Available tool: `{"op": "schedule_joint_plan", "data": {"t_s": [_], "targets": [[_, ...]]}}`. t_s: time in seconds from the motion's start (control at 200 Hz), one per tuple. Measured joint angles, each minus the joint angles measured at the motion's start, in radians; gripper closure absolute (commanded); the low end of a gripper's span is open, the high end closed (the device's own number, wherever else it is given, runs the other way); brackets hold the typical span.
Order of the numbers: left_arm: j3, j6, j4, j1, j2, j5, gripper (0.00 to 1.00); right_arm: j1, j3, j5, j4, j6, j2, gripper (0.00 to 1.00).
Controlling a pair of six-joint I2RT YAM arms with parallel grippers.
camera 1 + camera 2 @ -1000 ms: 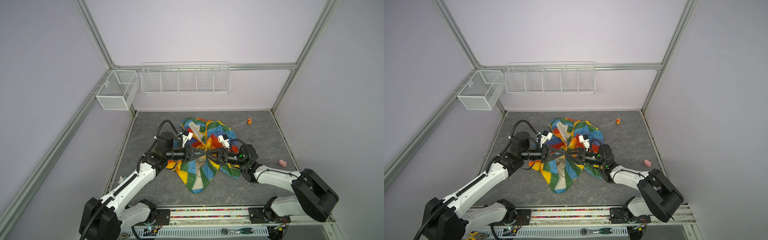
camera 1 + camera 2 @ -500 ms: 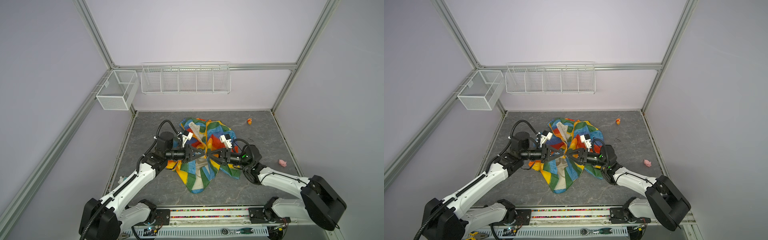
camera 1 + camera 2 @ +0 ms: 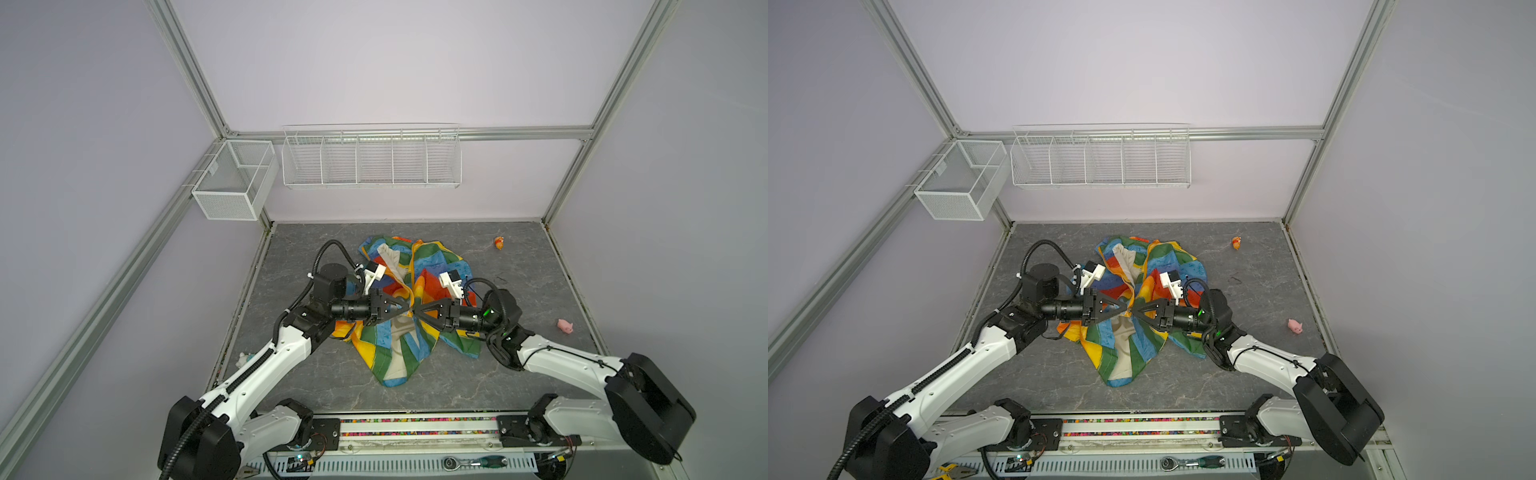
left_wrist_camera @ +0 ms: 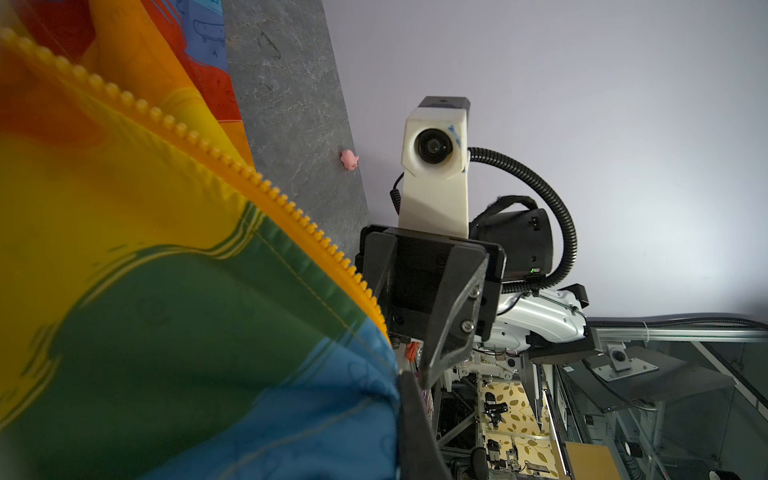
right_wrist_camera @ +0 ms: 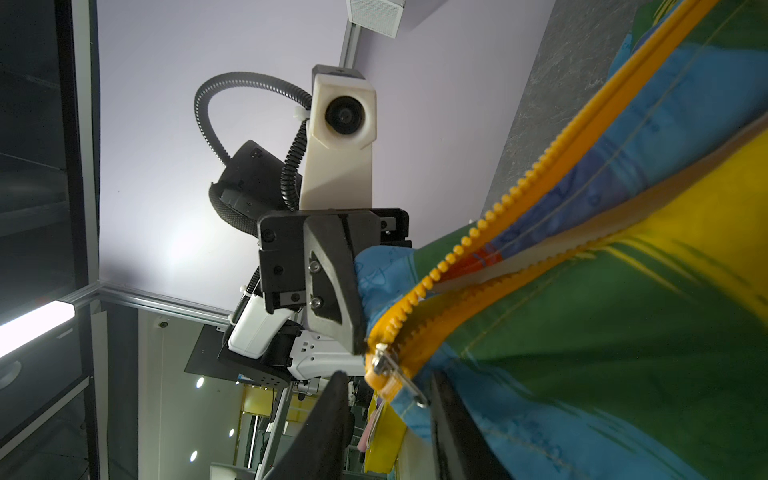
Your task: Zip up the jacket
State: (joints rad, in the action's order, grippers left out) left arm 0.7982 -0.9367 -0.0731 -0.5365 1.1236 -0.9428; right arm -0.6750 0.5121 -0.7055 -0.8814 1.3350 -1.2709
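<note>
The rainbow-striped jacket (image 3: 409, 291) lies crumpled mid-table in both top views, cream lining showing. My two grippers meet tip to tip above its middle. The left gripper (image 3: 404, 311) is shut on the blue hem fabric (image 4: 332, 407) beside the orange-yellow zipper teeth (image 4: 291, 208); one of its fingers (image 4: 415, 419) shows, the other is hidden by cloth. The right gripper (image 5: 388, 378) is open, its fingers (image 5: 328, 415) standing either side of the metal zipper slider and pull tab (image 5: 395, 376) without pinching it. The zipper halves part just above the slider.
A pink pig toy (image 3: 565, 325) and an orange toy (image 3: 499, 242) lie on the grey table (image 3: 519, 270) to the right, and a small white object (image 3: 245, 358) sits at the left edge. Wire baskets (image 3: 371, 156) (image 3: 232, 178) hang on the back wall.
The right gripper's jaws have narrowed around the zipper slider, and the right arm's elbow has swung outward to the right. The left gripper has kept its hold and place.
</note>
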Motion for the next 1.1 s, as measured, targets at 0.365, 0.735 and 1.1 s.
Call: {"op": "schedule_joint_plan", "data": {"t_s": [0.365,0.735,1.1], "targets": [[0.0,-0.002,0.0,0.0,0.0,0.0,1.0,-0.007,0.016,-0.003,0.042,-0.027,0.0,0.74],[0.0,-0.003,-0.005,0.0,0.0,0.003,1.0,-0.008,0.018,-0.002,0.082,-0.048,0.005,0.91],[-0.008,-0.005,-0.019,0.003,0.0,0.008,1.0,-0.01,0.032,0.055,0.268,-0.153,0.107,0.94]]}}
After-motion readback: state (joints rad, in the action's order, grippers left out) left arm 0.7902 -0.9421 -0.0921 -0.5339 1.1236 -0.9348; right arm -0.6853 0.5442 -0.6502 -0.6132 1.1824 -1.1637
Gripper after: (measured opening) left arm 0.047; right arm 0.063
